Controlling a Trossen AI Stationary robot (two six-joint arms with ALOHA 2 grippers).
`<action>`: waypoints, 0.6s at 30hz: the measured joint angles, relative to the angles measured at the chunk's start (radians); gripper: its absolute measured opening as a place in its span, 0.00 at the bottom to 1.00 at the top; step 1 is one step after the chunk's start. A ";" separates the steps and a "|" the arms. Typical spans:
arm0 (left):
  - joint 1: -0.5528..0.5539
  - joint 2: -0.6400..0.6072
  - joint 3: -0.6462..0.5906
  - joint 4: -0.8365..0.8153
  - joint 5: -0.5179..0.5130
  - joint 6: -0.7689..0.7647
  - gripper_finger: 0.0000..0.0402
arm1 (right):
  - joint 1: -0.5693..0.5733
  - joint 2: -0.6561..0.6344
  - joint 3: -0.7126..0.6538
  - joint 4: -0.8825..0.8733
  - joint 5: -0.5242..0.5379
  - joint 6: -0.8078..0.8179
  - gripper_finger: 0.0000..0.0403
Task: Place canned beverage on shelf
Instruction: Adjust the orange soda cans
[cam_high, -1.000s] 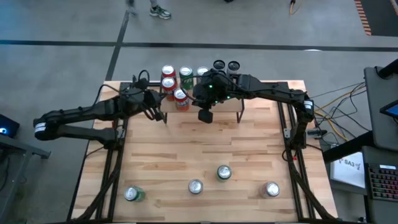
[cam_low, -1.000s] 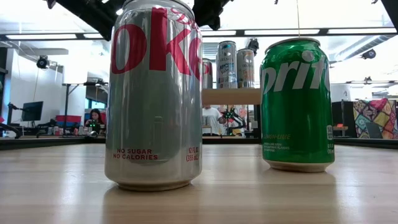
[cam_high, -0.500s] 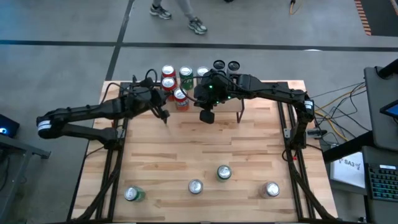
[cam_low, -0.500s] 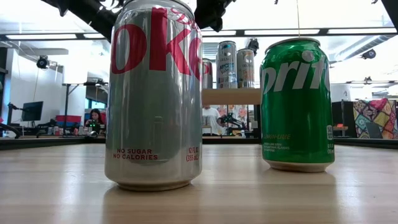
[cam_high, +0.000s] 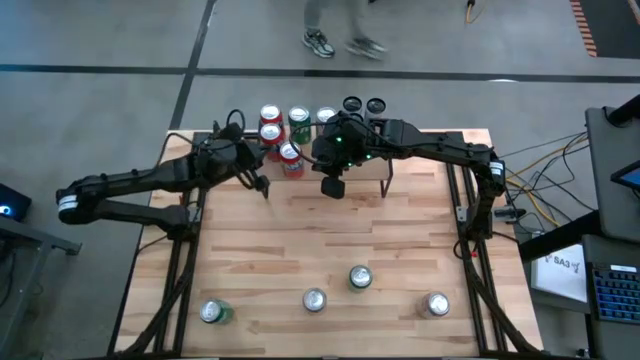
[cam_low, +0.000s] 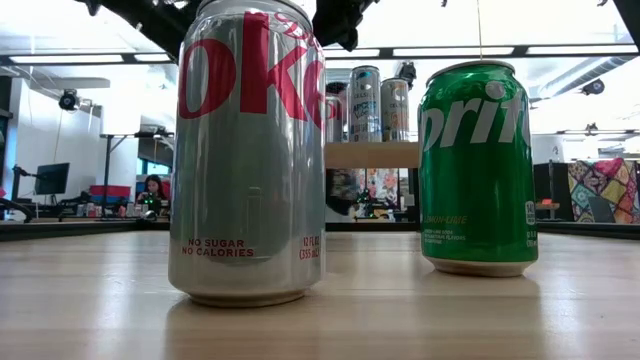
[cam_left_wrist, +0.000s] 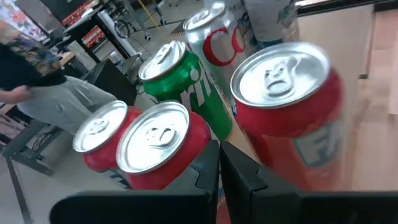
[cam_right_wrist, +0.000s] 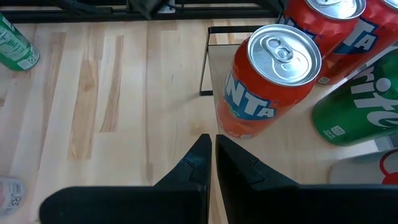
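The shelf (cam_low: 372, 154) stands at the table's far middle on thin black legs (cam_right_wrist: 205, 62). On it stand several cans: an orange Fanta can (cam_right_wrist: 270, 81) at one corner, red cans (cam_left_wrist: 158, 143), a green Sprite can (cam_left_wrist: 180, 81) and silver ones (cam_high: 325, 118). My left gripper (cam_high: 262, 187) hangs shut at the shelf's left end and points at the red cans; it seems clear of them. My right gripper (cam_high: 332, 187) hangs shut before the shelf's middle, above the Fanta can's corner (cam_right_wrist: 213, 146), and holds nothing.
Several cans stand near the table's front edge: a green one (cam_high: 212, 312), a silver one (cam_high: 314, 299), a green Sprite (cam_high: 359, 277) and a silver one (cam_high: 437, 303). The table's middle (cam_high: 330, 235) is bare wood. A person walks beyond the far edge (cam_high: 335, 40).
A person beyond the table's far edge has walked toward the right. My left arm has shifted a little; my right arm and all cans have kept still.
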 joint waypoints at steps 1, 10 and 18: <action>-0.001 -0.015 0.009 -0.033 0.000 0.004 0.00 | 0.000 0.000 0.000 0.000 0.000 0.000 0.03; 0.032 -0.062 0.020 -0.136 -0.008 0.063 0.00 | 0.000 0.000 0.000 0.000 0.000 0.000 0.03; 0.049 -0.014 0.018 -0.118 -0.007 0.057 0.00 | 0.000 0.000 0.000 0.000 0.000 0.000 0.03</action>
